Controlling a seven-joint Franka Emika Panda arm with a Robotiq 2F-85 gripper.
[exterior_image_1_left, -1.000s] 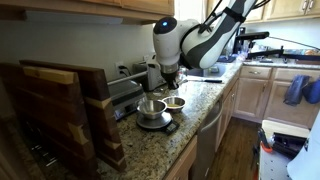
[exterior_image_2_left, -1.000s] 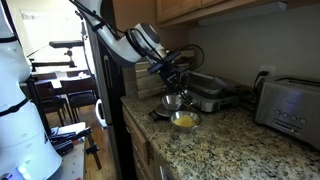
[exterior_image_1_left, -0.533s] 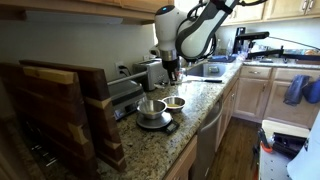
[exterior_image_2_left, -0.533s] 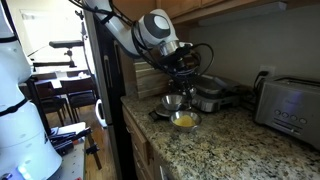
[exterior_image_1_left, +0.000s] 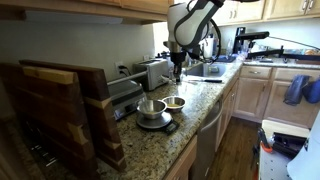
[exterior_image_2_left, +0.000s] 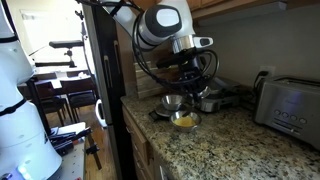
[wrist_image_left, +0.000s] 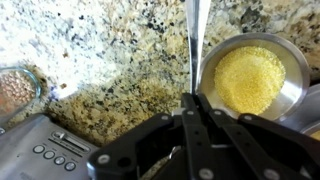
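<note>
Spoon (wrist_image_left: 192, 40) hangs in the clenched gripper (wrist_image_left: 192, 100) above the granite counter (wrist_image_left: 100, 50), a glass dish of brown grains (wrist_image_left: 14, 90) to its left, the steel bowl of yellow meal (wrist_image_left: 250, 75) to its right; best held plumb, clear of that rim.

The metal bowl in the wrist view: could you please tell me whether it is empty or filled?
Partly filled: yellow grains cover the bottom of the metal bowl, whose bare wall rises around them.

Home kitchen, granite counter (exterior_image_1_left: 160, 148), wooden cabinets (exterior_image_1_left: 252, 95), toaster (exterior_image_2_left: 288, 105)
</note>
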